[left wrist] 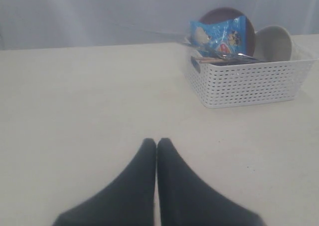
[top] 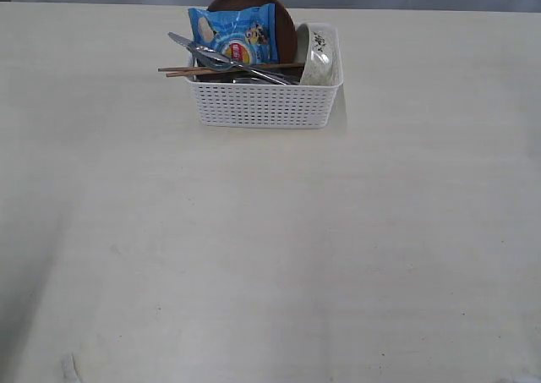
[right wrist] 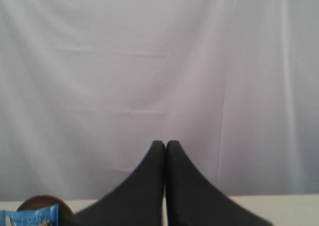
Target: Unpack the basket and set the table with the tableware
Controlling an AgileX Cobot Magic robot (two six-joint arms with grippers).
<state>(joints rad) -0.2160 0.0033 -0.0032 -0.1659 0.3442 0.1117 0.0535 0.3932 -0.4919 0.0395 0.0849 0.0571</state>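
**Basket full, nothing laid out yet**

The white basket [top: 262, 104] is sitting at the far middle of the table [top: 254, 315], apart from both arms. The left gripper [left wrist: 156, 142] and right gripper [right wrist: 165, 143] are showing their fingers pressed together and holding nothing. Chopsticks [top: 194, 69] and steel cutlery [top: 215, 55] are lying across the top. A cream bowl [top: 319, 62] is lying on its side at one end. A brown plate [top: 286, 24] is standing behind the blue snack packet [top: 237, 32].

Judgement: open wide before reaching, lift the loose top pieces first, and avoid dragging the basket.
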